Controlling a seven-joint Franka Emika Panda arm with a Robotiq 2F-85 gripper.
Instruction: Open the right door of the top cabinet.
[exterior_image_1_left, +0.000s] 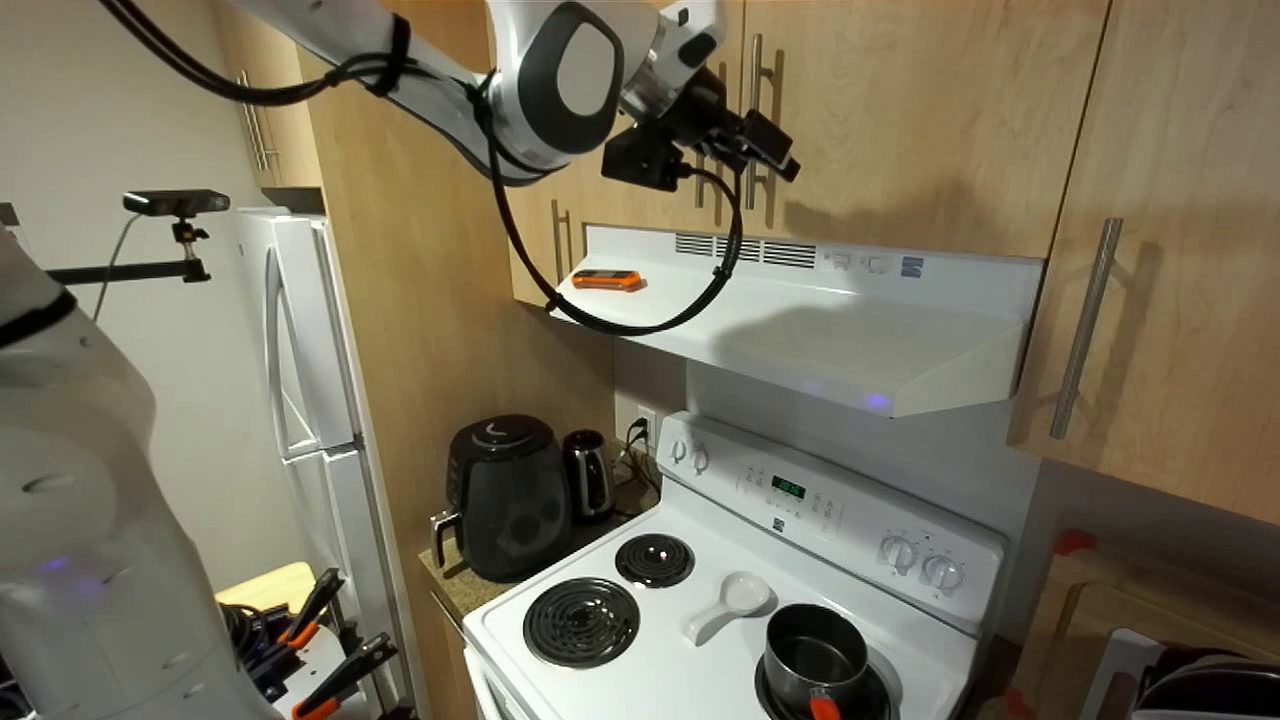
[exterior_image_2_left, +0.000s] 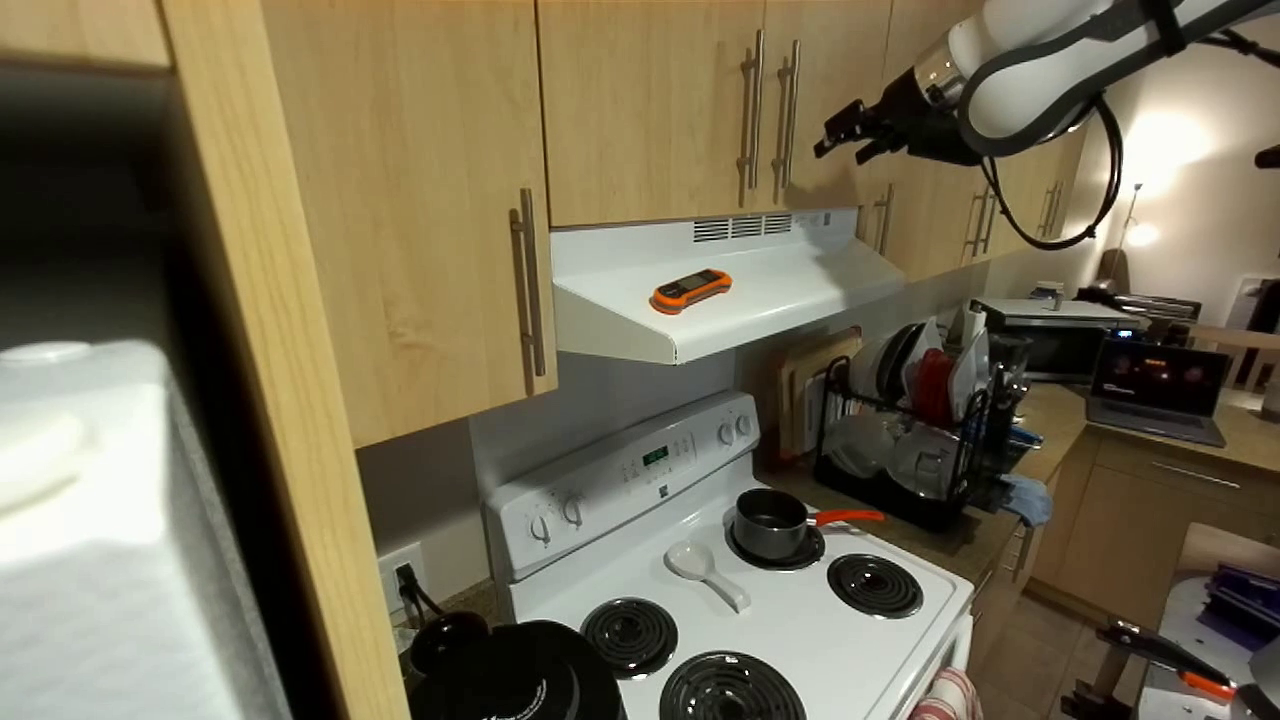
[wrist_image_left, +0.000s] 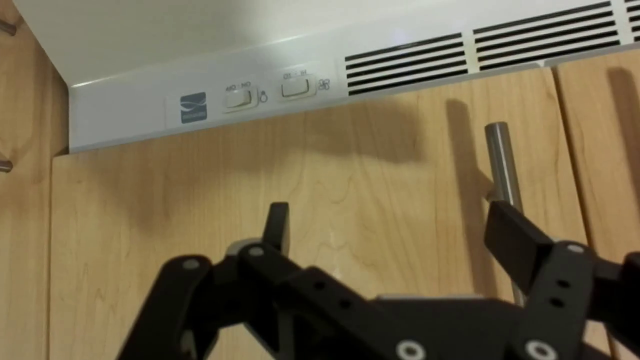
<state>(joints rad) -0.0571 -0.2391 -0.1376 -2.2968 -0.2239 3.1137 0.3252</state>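
Observation:
The top cabinet (exterior_image_2_left: 640, 120) is short, light wood, above the range hood, its two doors shut. The right door (exterior_image_1_left: 930, 120) is a flat panel; it also shows in an exterior view (exterior_image_2_left: 840, 60) and fills the wrist view (wrist_image_left: 325, 210). Its vertical metal bar handle (exterior_image_1_left: 755, 110) runs along its left edge; it also shows in the wrist view (wrist_image_left: 504, 160), at the right there. My gripper (wrist_image_left: 395, 230) is open and empty in front of the right door. The handle passes behind one finger, outside the gap between the fingers. In an exterior view the gripper (exterior_image_2_left: 842, 150) stands apart from the handle.
A white range hood (exterior_image_1_left: 800, 310) juts out below the cabinet, with an orange device (exterior_image_2_left: 692, 290) on it. A longer single wood door (exterior_image_1_left: 1180, 200) adjoins at the right. The stove (exterior_image_1_left: 720, 560) below bears a pot (exterior_image_2_left: 770, 525) and a spoon rest (exterior_image_1_left: 742, 592).

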